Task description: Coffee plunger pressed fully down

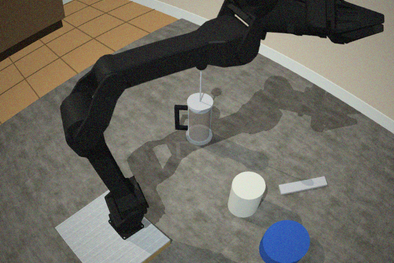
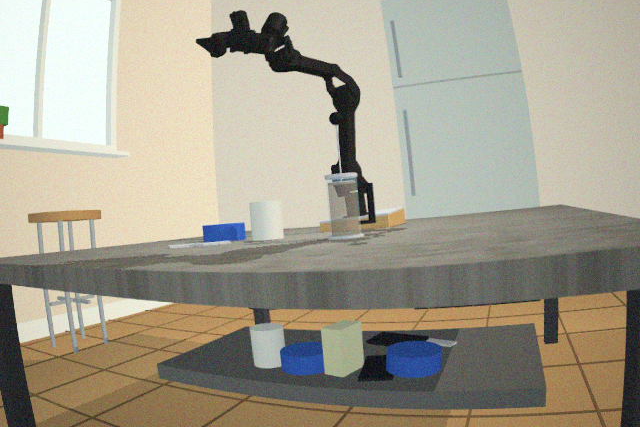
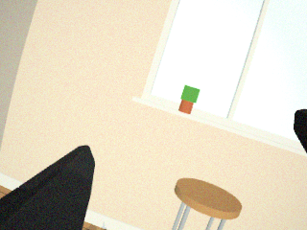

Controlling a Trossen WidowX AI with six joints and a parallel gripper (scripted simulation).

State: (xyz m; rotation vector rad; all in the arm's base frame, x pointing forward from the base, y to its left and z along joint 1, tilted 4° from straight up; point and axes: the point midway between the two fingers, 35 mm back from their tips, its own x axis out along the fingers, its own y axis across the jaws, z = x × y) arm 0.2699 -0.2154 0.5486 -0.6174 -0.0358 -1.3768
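The coffee press (image 1: 199, 126) (image 2: 343, 210) stands upright on the table (image 1: 47, 158) (image 2: 465, 241), a clear cylinder with a pale lid and a black side handle (image 1: 176, 116) (image 2: 371, 202). Its plunger is up: a long thin rod (image 1: 200, 85) (image 2: 339, 148) rises from the lid to a black knob (image 1: 201, 65) (image 2: 335, 118). In the top view the arm's forearm partly covers the knob. My gripper (image 1: 382, 23) (image 2: 196, 41) (image 3: 192, 137) is open and empty, high above the table and well away from the press, pointing outward. The press is outside the wrist view.
A white cylinder (image 1: 244, 198) (image 2: 266, 220), a flat white bar (image 1: 303, 185) (image 2: 199, 245) and a blue object (image 1: 285, 241) (image 2: 223, 232) are on the table. The arm's base stands on a pale board (image 1: 85, 228). The wrist view shows a stool (image 3: 207, 197) and a window.
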